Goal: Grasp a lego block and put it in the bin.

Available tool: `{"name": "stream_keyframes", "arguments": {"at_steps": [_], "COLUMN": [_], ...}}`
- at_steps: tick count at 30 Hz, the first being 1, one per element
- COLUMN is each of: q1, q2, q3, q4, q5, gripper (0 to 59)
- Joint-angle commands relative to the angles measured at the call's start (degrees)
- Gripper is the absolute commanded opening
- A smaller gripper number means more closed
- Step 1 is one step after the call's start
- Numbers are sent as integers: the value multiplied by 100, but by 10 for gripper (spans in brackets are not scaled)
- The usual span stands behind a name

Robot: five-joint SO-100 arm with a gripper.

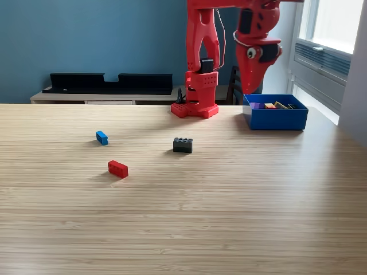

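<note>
Lego blocks inside the bin [275, 119] show only as coloured tops over its wall, while the end effector [250, 89] hangs above, apparently closed, holding nothing.

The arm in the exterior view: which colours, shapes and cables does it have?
The arm is bright red plastic, on a red base with small holes. Black motor blocks sit in its joints. A thin pale cable loops beside its upper part. The gripper tapers to a point and bears a round white-and-black spot.

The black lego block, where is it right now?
In the exterior view, the black lego block sits mid-table, right of the blue block and red block.
</note>
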Motion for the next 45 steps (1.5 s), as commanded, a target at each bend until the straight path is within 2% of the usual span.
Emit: {"name": "stream_keyframes", "arguments": {"at_steps": [1, 14, 33, 45], "q1": [1450, 2206, 2180, 2180], "q2": [123, 70, 62, 44], "q3": [-369, -642, -738, -747], "q4": [70, 26, -26, -299], "q5": [-176, -580, -510, -413], "gripper": [1, 1, 1, 1]}}
